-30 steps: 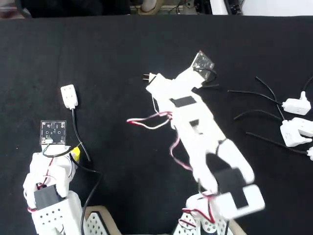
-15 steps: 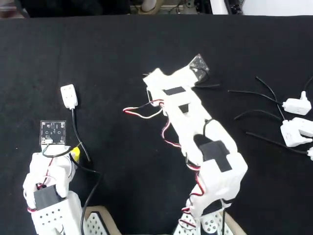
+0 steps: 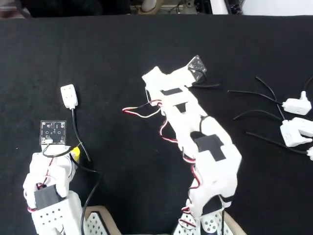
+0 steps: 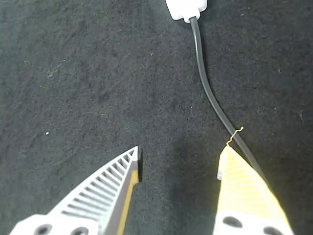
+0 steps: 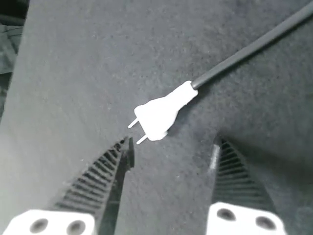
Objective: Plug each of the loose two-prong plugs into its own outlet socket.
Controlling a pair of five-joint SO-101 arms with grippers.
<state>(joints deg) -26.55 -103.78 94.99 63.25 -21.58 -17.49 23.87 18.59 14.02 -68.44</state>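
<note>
In the last second the right tool [image 5: 172, 143] came down over the two-prong plug [image 5: 159, 115]. I saw it spread open, plug loose just ahead, mid surface [image 3: 122, 49]. Not gripped, nothing plugged. The left tool [image 4: 181, 149] was open too.

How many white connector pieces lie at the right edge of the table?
4: far piece, two middle pieces, and near piece, cut off at the edge; more may lie outside.
</note>
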